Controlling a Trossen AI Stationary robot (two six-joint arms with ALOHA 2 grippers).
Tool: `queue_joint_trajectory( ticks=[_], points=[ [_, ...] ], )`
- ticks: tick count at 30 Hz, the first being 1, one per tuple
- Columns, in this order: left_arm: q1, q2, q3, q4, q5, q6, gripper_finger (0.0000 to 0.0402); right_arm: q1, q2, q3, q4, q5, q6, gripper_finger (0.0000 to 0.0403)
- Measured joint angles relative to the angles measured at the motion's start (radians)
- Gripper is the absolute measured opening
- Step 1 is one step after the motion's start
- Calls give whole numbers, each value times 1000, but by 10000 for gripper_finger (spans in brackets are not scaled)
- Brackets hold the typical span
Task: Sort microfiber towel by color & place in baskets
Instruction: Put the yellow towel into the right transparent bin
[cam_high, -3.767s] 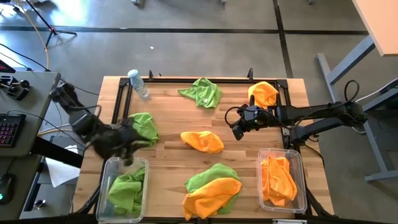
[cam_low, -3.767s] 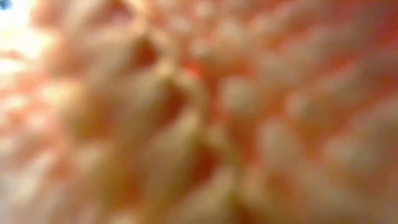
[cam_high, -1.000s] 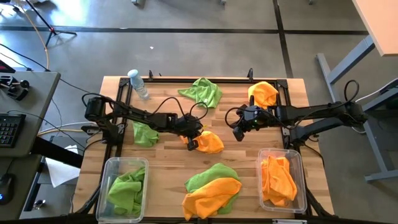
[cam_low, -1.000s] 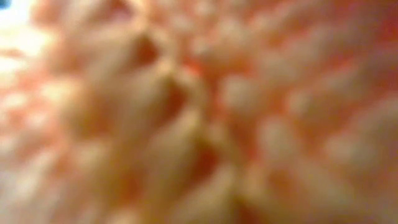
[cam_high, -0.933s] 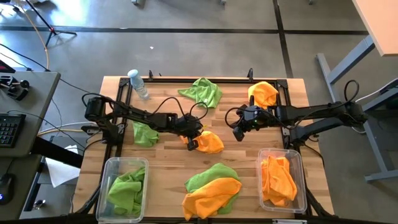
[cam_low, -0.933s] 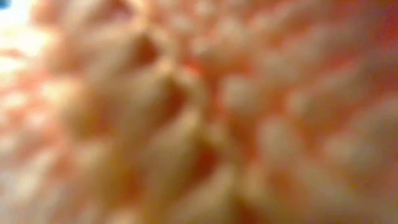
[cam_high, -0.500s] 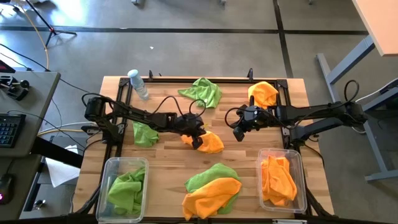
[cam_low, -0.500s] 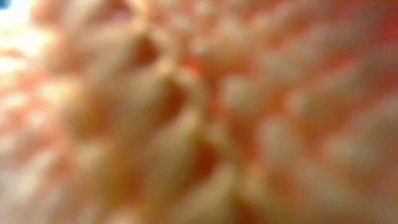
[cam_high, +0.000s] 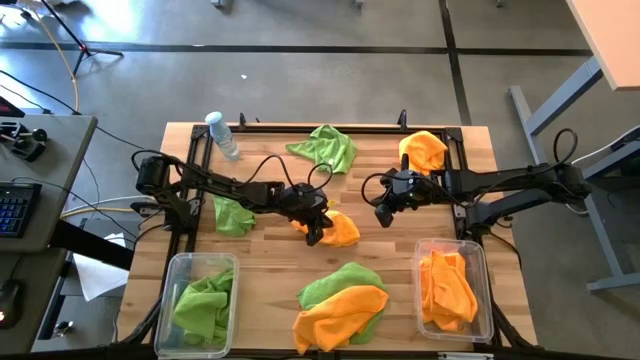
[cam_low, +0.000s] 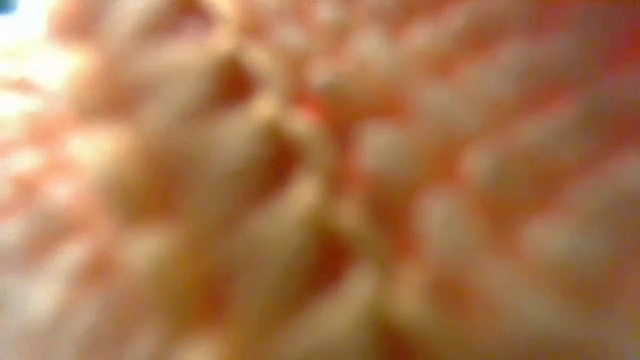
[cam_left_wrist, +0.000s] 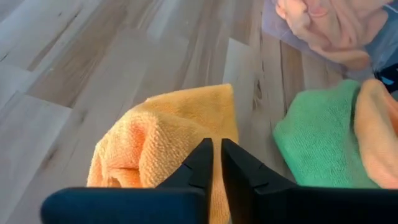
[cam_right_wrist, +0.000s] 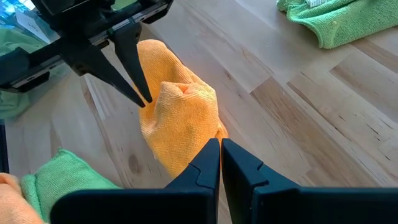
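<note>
An orange towel (cam_high: 338, 228) (cam_left_wrist: 161, 137) (cam_right_wrist: 183, 118) lies crumpled at the table's middle. My left gripper (cam_high: 314, 236) (cam_left_wrist: 216, 152) is nearly shut above its left end. My right gripper (cam_high: 382, 215) (cam_right_wrist: 220, 149) hangs shut above bare wood to the towel's right, holding nothing. The left basket (cam_high: 200, 258) holds a green towel (cam_high: 205, 305). The right basket (cam_high: 450, 243) holds orange ones (cam_high: 447, 288). More towels lie loose: green (cam_high: 232, 215), green (cam_high: 325, 148), orange (cam_high: 425, 150), and a green-and-orange heap (cam_high: 340, 305). My left gripper hovers over the orange towel's left edge (cam_right_wrist: 152, 106) with nothing between its two fingertips (cam_right_wrist: 138, 87). The fingers slant down from the table's left side. The cloth bunches into a raised fold below them, and the towel lies on the table.
A clear water bottle (cam_high: 222, 135) stands at the far left. Bare wood lies between the middle towel and the near heap. Orange fuzzy fibres (cam_low: 320, 180) fill the whole low view.
My left gripper has moved across from near the left green towel and down to the orange towel's left end. The towel stays on the table.
</note>
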Motion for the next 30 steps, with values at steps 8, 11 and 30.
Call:
queue_joint_trajectory(
  ticks=[8,11,30],
  points=[
    [-25,0,0,-7,-37,140,107,0,0,0,-13,0,0,11],
    [-49,0,0,-36,-121,207,131,0,0,0,-13,0,0,11],
    [-62,122,0,-125,-189,97,122,0,0,0,-12,47,8,11]
  ],
)
